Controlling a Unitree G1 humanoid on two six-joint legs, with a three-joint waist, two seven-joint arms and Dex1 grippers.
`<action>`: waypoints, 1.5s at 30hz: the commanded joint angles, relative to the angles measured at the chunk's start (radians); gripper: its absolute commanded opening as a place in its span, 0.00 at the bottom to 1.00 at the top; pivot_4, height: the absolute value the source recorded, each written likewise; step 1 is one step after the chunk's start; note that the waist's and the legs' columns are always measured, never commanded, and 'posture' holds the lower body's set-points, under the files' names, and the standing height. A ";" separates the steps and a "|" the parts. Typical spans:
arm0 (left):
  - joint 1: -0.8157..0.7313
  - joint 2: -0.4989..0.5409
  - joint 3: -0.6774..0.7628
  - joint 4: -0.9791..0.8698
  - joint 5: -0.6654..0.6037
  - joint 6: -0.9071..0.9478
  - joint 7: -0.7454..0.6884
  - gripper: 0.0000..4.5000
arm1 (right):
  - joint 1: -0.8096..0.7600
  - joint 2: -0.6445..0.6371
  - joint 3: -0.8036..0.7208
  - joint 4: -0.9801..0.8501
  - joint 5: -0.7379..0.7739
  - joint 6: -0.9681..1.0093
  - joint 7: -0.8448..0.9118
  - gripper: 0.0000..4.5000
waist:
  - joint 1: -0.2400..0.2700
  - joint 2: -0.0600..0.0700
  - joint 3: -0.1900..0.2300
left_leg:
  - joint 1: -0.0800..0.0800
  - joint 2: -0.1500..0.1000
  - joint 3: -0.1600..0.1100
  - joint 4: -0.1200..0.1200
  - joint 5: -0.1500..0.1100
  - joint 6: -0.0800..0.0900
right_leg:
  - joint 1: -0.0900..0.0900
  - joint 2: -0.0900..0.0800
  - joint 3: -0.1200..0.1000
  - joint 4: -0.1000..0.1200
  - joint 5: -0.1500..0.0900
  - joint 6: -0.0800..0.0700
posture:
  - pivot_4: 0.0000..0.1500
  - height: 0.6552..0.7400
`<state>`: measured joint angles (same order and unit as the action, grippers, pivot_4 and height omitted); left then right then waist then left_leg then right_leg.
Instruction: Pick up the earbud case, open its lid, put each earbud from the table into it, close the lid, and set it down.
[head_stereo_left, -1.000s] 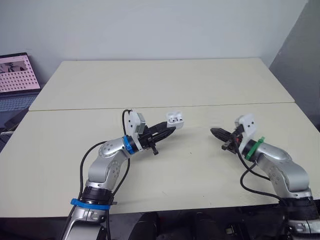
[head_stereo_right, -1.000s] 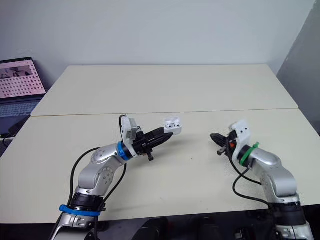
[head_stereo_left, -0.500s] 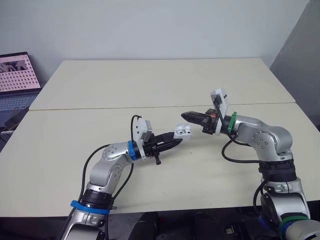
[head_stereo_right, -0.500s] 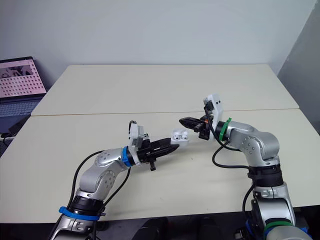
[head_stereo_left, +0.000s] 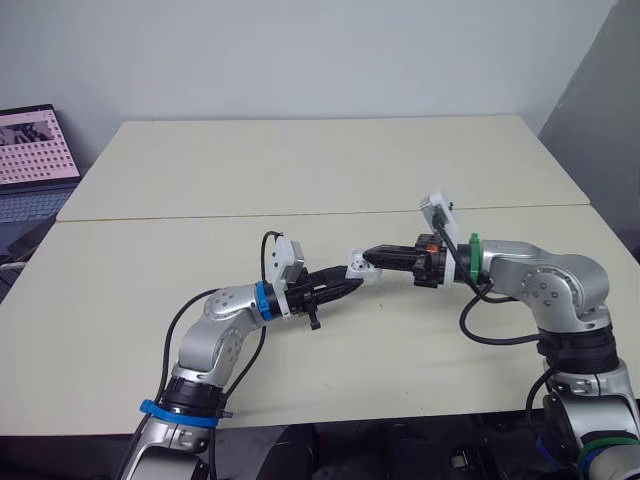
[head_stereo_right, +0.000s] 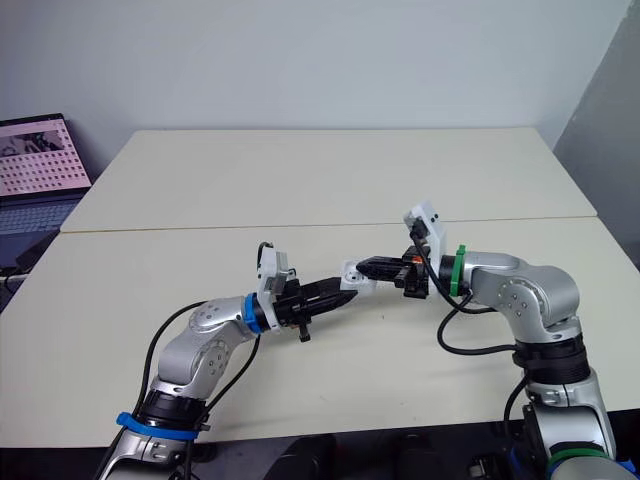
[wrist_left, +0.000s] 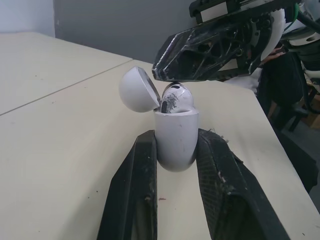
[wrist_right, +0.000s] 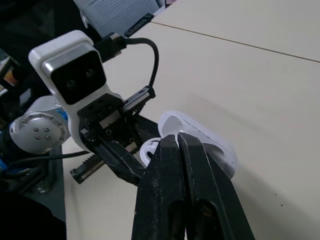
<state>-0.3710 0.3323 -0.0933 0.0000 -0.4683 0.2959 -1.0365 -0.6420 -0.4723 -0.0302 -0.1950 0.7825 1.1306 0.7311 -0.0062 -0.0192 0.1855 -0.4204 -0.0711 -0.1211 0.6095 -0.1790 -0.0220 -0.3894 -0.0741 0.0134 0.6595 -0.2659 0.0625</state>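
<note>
My left gripper (head_stereo_left: 347, 284) is shut on the white earbud case (wrist_left: 176, 142), holding it upright a little above the table (head_stereo_left: 300, 170). Its round lid (wrist_left: 137, 90) is hinged open. A white earbud (wrist_left: 177, 97) sticks up out of the case's mouth. My right gripper (head_stereo_left: 368, 256) reaches in from the right with its jaws pressed together, and their tips rest on top of that earbud. In the right wrist view the shut fingers (wrist_right: 165, 165) end at the case (wrist_right: 200, 140).
An open laptop (head_stereo_left: 35, 150) stands off the table's far left corner. A seam (head_stereo_left: 200, 217) runs across the table between its two halves. A grey wall panel (head_stereo_left: 600, 100) rises at the far right.
My right gripper rose from the table at the right and swung left until its tips met the open case. My left gripper carried the case slightly right and toward me.
</note>
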 joint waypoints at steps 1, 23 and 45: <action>-0.019 -0.001 0.012 -0.024 -0.014 -0.019 -0.009 0.16 | -0.062 0.030 -0.138 0.029 0.086 0.000 -0.044 0.01 | 0.000 0.000 0.000 | 0.000 0.000 0.000 0.000 0.000 0.000 | 0.000 0.000 0.000 0.000 0.000 0.000 | 1.00 1.00; -0.002 -0.001 -0.026 -0.095 -0.039 0.004 -0.024 0.16 | -0.049 0.043 -0.065 0.120 0.043 0.012 -0.043 0.01 | -0.004 0.000 0.000 | 0.000 0.000 0.001 -0.001 0.000 0.000 | 0.000 0.000 0.001 0.000 0.000 0.000 | 1.00 1.00; 0.044 -0.030 0.064 -0.180 -0.255 0.617 0.341 0.16 | 0.197 -0.238 -0.026 -0.253 -0.074 -0.285 0.140 0.20 | 0.000 0.000 0.000 | -0.002 0.000 -0.001 0.000 -0.001 0.001 | 0.000 0.000 -0.002 -0.002 -0.003 0.006 | 1.00 1.00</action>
<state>-0.3274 0.3182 -0.0567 -0.1255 -0.6746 0.8376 -0.7558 -0.4754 -0.6868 -0.0557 -0.3976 0.7258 0.8966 0.8303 -0.0066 -0.0193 0.1859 -0.4223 -0.0713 -0.1226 0.6090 -0.1796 -0.0213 -0.3891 -0.0742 0.0109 0.6573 -0.2692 0.0683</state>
